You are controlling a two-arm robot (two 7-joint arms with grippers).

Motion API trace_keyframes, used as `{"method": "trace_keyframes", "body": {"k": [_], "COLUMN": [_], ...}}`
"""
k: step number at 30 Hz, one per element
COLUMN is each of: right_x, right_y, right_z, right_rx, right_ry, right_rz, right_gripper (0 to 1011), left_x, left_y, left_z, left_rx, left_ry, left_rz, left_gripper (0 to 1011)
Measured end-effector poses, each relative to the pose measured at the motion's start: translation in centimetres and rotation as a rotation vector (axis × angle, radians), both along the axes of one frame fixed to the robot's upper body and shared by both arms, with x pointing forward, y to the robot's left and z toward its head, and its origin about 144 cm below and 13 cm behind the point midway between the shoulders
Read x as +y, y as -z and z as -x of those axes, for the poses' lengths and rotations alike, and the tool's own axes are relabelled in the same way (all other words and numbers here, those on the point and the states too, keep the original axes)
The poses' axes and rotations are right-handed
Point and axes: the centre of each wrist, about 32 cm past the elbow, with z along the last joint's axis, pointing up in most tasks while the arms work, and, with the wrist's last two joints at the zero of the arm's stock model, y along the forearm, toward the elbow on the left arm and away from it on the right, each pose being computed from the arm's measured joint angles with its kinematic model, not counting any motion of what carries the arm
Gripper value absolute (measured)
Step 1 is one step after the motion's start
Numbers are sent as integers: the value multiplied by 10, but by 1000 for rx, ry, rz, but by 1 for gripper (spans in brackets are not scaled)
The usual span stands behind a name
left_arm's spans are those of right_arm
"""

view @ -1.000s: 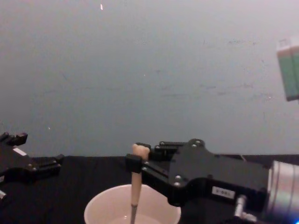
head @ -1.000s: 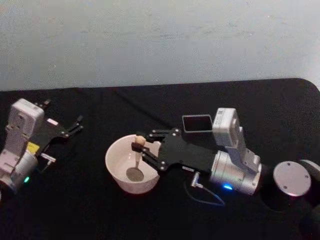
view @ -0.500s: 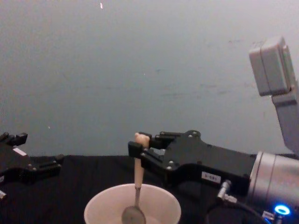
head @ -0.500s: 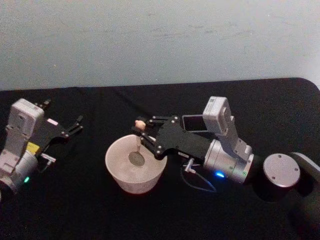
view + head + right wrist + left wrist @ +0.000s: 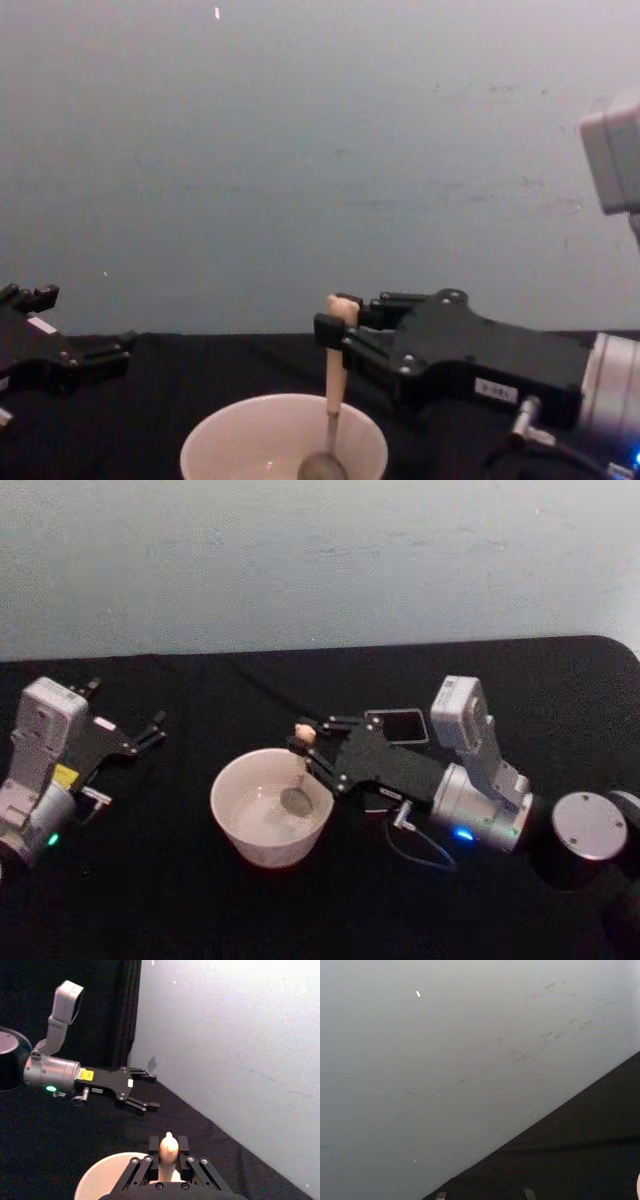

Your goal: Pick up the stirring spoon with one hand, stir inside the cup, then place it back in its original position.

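The cream-white cup (image 5: pixel 240 830) (image 5: pixel 220 440) (image 5: pixel 95 1182) stands on the black table in front of me. My right gripper (image 5: pixel 306 742) (image 5: pixel 335 335) (image 5: pixel 168 1152) is shut on the beige handle of the stirring spoon (image 5: pixel 304 736) (image 5: pixel 334 375) (image 5: pixel 167 1149), just under its bear head. The spoon hangs upright, its metal bowl (image 5: pixel 296 800) (image 5: pixel 322 466) down inside the cup on its right side. My left gripper (image 5: pixel 150 730) (image 5: pixel 85 358) (image 5: pixel 142 1091) is parked open at the left, well away from the cup.
A dark grey square holder (image 5: pixel 397 726) sits behind the right gripper, partly hidden by the arm. A thin cable (image 5: pixel 420 858) hangs in a loop from the right wrist. The black table (image 5: pixel 330 910) ends at a pale wall (image 5: pixel 320 560) behind.
The right gripper has carried the spoon from the cup's middle and back part to its right side. The left arm has stayed still.
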Motion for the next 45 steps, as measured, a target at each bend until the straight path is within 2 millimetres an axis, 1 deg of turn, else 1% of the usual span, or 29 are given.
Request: {"method": "trace_keyframes", "body": {"k": [5, 10, 17, 22, 25, 31, 37, 45], "right_x": [-4, -3, 9, 17, 24, 30, 27, 21], "right_y": [0, 0, 0, -1, -2, -2, -3, -4], "right_z": [9, 15, 20, 18, 13, 3, -5, -4], "right_rx": [17, 25, 33, 29, 22, 12, 7, 9], "right_ry": [-25, -54, -97, -108, -102, -69, -20, -5], "right_rz": [-2, -6, -20, -29, -36, -38, -35, -40], "right_gripper": [214, 214, 214, 214, 214, 214, 214, 214], "left_x": [0, 0, 0, 0, 0, 0, 0, 0], "left_y": [0, 0, 0, 0, 0, 0, 0, 0], "left_z": [0, 0, 0, 0, 0, 0, 0, 0], "left_rx": [0, 0, 0, 0, 0, 0, 0, 0], "left_ry": [0, 0, 0, 0, 0, 0, 0, 0], "left_rz": [0, 0, 0, 0, 0, 0, 0, 0], "left_gripper": [1001, 1001, 1001, 1001, 1001, 1001, 1001, 1001]}}
